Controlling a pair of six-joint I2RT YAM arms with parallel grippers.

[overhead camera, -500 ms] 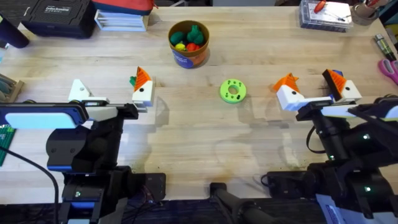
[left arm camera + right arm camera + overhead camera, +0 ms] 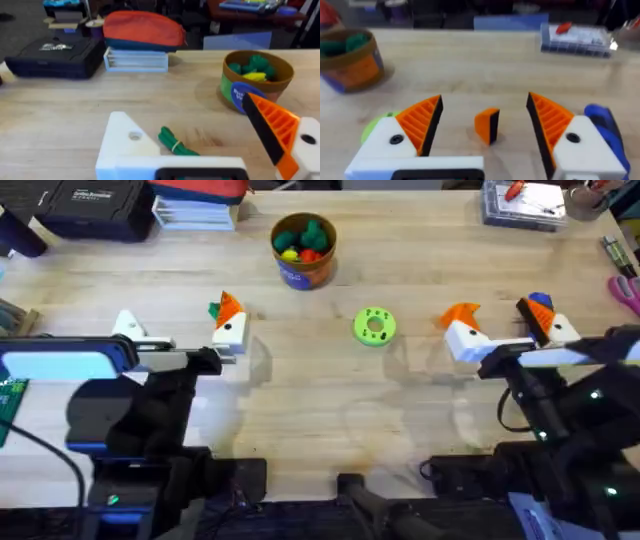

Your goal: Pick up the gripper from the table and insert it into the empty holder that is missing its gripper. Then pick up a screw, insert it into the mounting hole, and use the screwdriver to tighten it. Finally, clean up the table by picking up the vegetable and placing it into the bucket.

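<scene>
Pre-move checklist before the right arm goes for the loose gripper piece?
1. Loose gripper located: ok, on the table between the right gripper's fingers.
2. Right gripper open: ok.
3. Empty holder identified: ok, on the left gripper, white, no orange pad, mounting hole facing up.
4. Screw located: cannot tell.
5. Screwdriver located: cannot tell; a blue object sits behind one right finger.
6. Vegetable in bucket: not ok, it lies on the table by the left gripper.
</scene>
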